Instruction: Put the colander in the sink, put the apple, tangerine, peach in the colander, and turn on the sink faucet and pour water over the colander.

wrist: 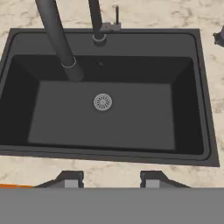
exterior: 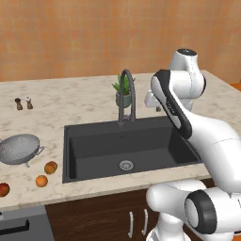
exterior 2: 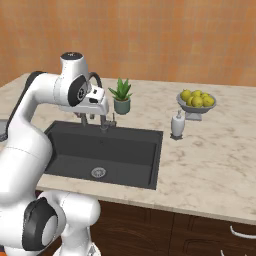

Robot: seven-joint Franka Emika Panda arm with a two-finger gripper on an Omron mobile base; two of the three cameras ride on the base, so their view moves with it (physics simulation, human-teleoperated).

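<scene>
Three fruits lie on the table (exterior: 70, 101) left of the sink (exterior: 94, 146), none of them in the colander (exterior: 19, 148). The colander rests upright on the table, well left of the basin. The peach (exterior: 51, 167) and the tangerine (exterior: 41, 180) lie near each other between colander and sink; the apple (exterior: 4, 189) sits at the left picture edge, partly cut off. The sink holds only its round silver drain (wrist: 103, 102). The sink faucet (exterior: 126, 94) arches over the basin's back rim. To the right, a grey bowl (exterior 2: 196, 107) holds a heap of yellow fruits, with a white soap dispenser (exterior 2: 176, 125) near it. A potted plant (exterior 2: 121, 96) stands behind the faucet, and two small shakers (exterior: 23, 103) stand at the far left. The table is pale marble; the wall behind is orange-brown. The gripper (wrist: 111, 180) hangs above the sink's front rim, its fingers (wrist: 70, 179) spread apart around nothing. The arm hides part of the faucet in the right base view.
</scene>
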